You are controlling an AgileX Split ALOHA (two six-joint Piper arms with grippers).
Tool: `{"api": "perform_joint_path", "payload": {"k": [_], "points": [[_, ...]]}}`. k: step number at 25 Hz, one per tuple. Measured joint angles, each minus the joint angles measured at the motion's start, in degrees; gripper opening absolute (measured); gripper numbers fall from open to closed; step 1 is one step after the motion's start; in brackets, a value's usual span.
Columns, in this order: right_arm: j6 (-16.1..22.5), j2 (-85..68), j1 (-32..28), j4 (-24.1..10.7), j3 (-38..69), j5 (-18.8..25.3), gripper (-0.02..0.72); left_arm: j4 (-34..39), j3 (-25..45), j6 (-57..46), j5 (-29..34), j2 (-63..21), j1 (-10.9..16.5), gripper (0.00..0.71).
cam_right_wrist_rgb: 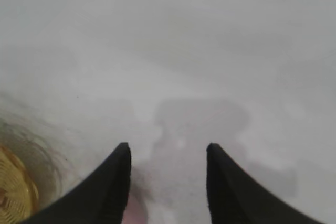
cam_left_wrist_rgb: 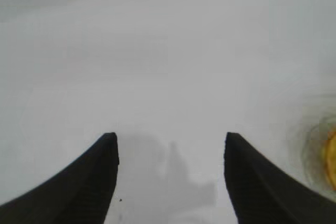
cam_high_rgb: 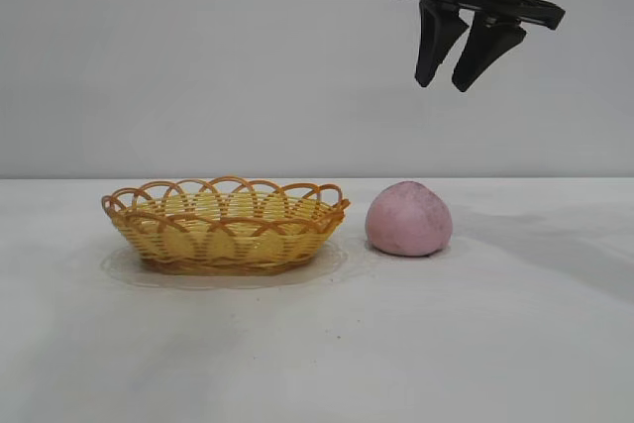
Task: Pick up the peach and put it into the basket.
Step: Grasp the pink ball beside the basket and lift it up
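The dull pink peach (cam_high_rgb: pixel 409 219) sits on the white table just right of the wicker basket (cam_high_rgb: pixel 226 226), close to its rim but apart from it. My right gripper (cam_high_rgb: pixel 444 82) hangs high above the peach, a little to its right, open and empty. In the right wrist view the gripper (cam_right_wrist_rgb: pixel 168 148) is open over bare table; a sliver of the peach (cam_right_wrist_rgb: pixel 135 211) shows beside one finger, and the basket (cam_right_wrist_rgb: pixel 13 192) shows at the frame's edge. My left gripper (cam_left_wrist_rgb: pixel 170 136) is open and empty over bare table, with a bit of the basket (cam_left_wrist_rgb: pixel 331 158) at the frame's edge. The left arm is out of the exterior view.
The white table (cam_high_rgb: pixel 475 344) stretches bare in front of and to the right of the peach. A plain grey wall stands behind. A faint wet-looking ring surrounds the basket's base.
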Motion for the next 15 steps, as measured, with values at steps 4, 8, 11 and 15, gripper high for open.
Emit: {"api": "perform_joint_path", "payload": {"k": [4, 8, 11, 15], "points": [[-0.12, 0.00, 0.00, 0.80, 0.00, 0.00, 0.329, 0.10, 3.86, 0.00, 5.60, -13.02, 0.00, 0.389], [-1.71, 0.00, 0.00, 2.68, 0.00, 0.00, 0.329, 0.43, 11.51, 0.09, 12.45, -22.40, 0.00, 0.389], [-2.69, 0.00, 0.00, 3.62, 0.00, 0.00, 0.329, 0.31, 20.12, 0.09, 15.90, -29.52, 0.00, 0.389], [-2.92, 0.00, 0.00, 3.96, 0.00, 0.04, 0.329, -0.89, 28.11, 0.00, 20.96, -39.88, 0.00, 0.389]]}}
